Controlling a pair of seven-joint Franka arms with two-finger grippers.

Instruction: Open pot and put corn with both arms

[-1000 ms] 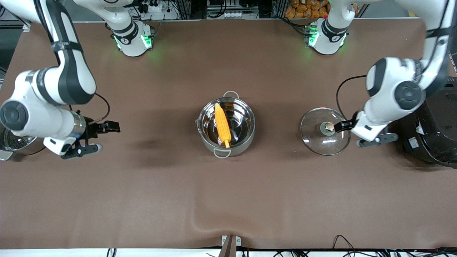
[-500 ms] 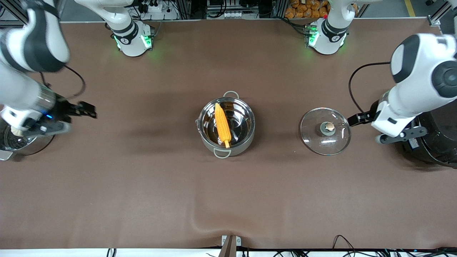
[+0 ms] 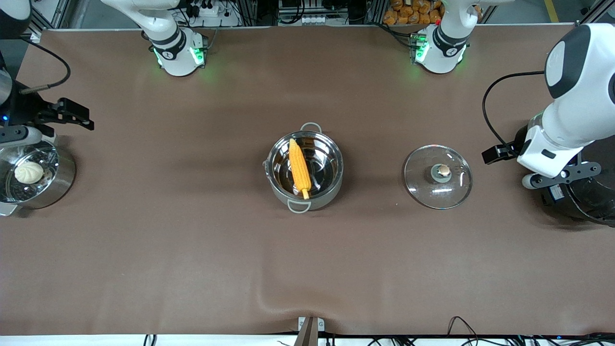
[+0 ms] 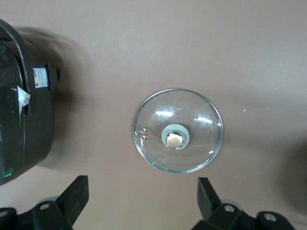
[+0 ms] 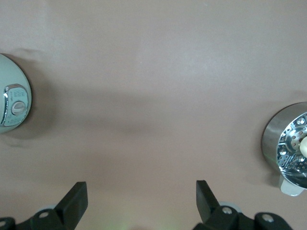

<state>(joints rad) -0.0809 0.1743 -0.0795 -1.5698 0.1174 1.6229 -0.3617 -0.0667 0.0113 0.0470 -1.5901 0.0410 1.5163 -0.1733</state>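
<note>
Corn (image 3: 300,166) lying in the open pot (image 3: 305,166) mid-tabletop, lid (image 3: 437,176) flat beside the pot toward the left arm's end. Looks basically done. Left pincer (image 4: 142,203) spread wide and empty, up above the lid next to the black cooker (image 3: 584,190). Right pincer (image 5: 141,203) also spread, empty, well away from the pot near the steamer (image 3: 33,178). Not much left to botch: maybe an elbow clipping the cooker or steamer, or snagging a cable.

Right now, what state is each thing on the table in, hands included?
pot: open, corn inside
corn: lying in the pot
lid: off, flat on the table, knob up
steamer pot: open, bun inside
left hand: open, empty, over the table beside the lid
right hand: open, empty, over the table by the steamer pot
</note>
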